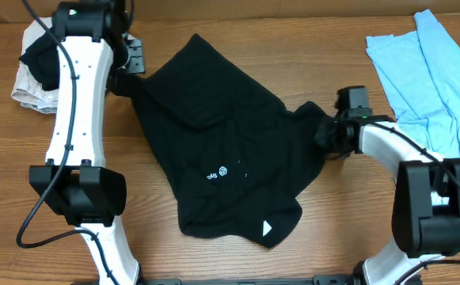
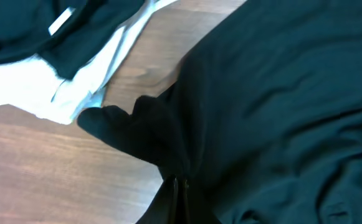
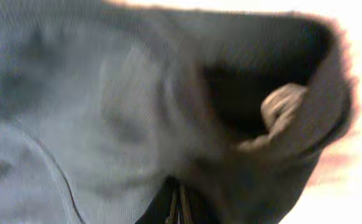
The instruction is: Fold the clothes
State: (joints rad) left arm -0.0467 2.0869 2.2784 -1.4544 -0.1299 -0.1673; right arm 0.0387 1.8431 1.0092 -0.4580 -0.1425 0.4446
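A large black garment (image 1: 222,150) with a small white logo and a white tag lies spread and rumpled on the wooden table. My left gripper (image 1: 125,82) is shut on its upper left edge; in the left wrist view the fingers (image 2: 179,186) pinch a bunched fold of the black cloth (image 2: 280,93). My right gripper (image 1: 330,134) is shut on the garment's right corner; in the right wrist view the fingers (image 3: 177,202) are closed on the cloth (image 3: 106,112), which fills the blurred frame. A light-blue tee (image 1: 435,71) with red print lies at the far right.
A pile of white and black cloth (image 1: 33,67) sits at the back left, beside my left arm; it also shows in the left wrist view (image 2: 50,56). Bare wooden table (image 1: 348,229) lies in front of the garment.
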